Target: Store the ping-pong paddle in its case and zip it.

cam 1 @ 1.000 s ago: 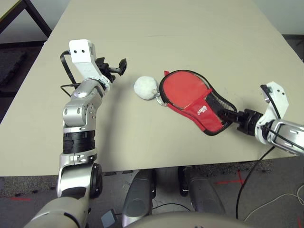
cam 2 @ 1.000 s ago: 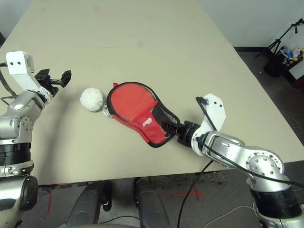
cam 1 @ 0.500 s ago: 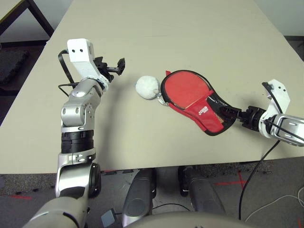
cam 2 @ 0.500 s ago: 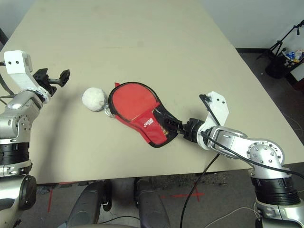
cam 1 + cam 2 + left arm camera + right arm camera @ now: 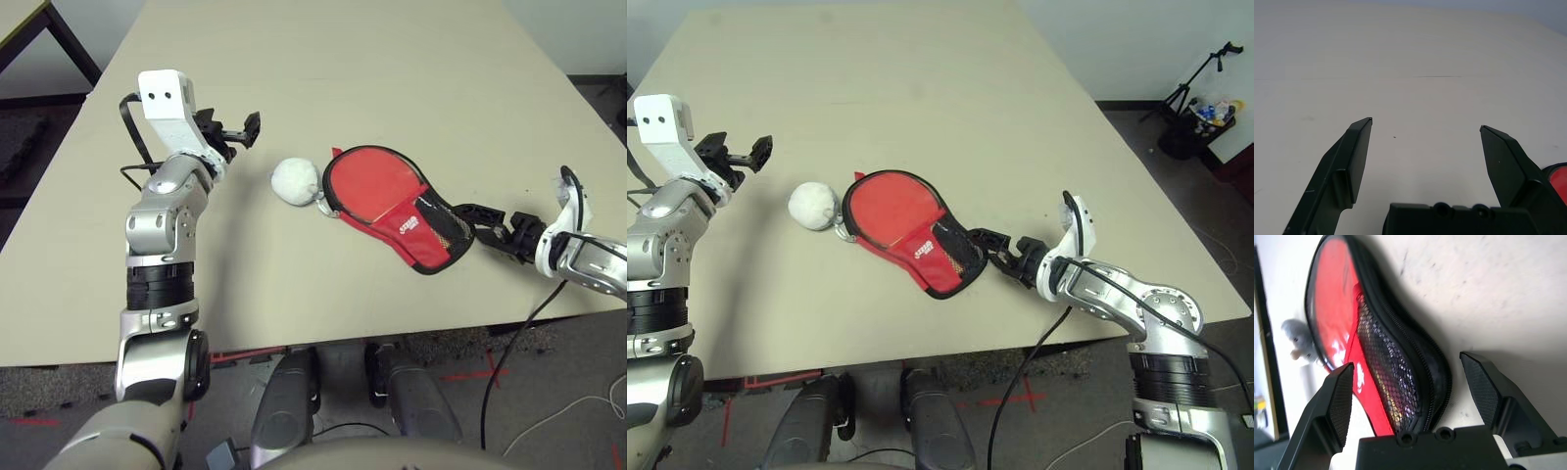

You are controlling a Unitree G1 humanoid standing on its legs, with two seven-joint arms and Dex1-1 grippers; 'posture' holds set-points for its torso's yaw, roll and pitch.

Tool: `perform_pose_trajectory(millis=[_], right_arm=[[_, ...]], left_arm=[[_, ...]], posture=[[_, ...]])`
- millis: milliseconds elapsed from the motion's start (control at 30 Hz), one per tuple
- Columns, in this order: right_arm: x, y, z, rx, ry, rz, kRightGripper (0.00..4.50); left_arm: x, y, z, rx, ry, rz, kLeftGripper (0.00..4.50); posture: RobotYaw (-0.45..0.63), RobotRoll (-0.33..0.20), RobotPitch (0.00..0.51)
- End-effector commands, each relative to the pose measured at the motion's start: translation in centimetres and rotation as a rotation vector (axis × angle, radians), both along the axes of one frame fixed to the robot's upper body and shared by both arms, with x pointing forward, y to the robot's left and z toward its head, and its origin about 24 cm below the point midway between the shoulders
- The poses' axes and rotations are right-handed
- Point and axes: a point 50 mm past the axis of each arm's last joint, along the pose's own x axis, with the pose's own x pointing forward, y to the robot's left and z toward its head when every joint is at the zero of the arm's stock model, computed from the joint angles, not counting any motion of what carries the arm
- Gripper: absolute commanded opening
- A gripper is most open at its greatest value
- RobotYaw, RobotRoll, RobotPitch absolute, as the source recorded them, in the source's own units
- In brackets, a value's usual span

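Since a second ago the right gripper (image 5: 988,245) has opened wider beside the case (image 5: 392,201): its black fingers (image 5: 482,214), then buried in the case's narrow handle end, now stand just clear of it, jaws apart and holding nothing. The left gripper (image 5: 243,129) hovers over the desk (image 5: 392,78) as before, well apart from the case, jaws spread wide and empty.

There is one case, one white fluffy ball (image 5: 296,182) and two grippers. The case lies flat near the middle of the desk, round end touching the ball. The ping-pong paddle's red face seems to lie inside it, though I cannot tell it from the fabric.

The right wrist view shows the mesh pocket (image 5: 1388,377) and zipper edging (image 5: 1422,362) edge-on, with the handle end between the fingers. The left wrist view catches a red sliver of the case beside one finger (image 5: 1354,156).
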Motion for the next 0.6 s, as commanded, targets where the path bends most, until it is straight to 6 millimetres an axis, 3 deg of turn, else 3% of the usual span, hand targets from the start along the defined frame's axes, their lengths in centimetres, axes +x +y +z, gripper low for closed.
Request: perform_pose_trajectory(millis=[33,200,600], right_arm=[[-1.4,1.2,-4.6,-0.073,0.203,0.201,4.47],[-1.6,1.0,-5.2,-0.120,0.228,0.319,4.47],[-1.2,2.8,-5.8,-0.054,0.228,0.443,4.47]], left_arm=[[0.0,0.0,-0.2,0.005,0.019,0.000,4.50],[-0.1,0.2,-0.1,0.008,0.019,0.004,4.50],[-0.2,0.2,0.1,0.012,0.019,0.006,4.50]], posture=[[0.08,0.000,0.197],[0.09,0.000,0.198],[0.10,0.000,0.191]])
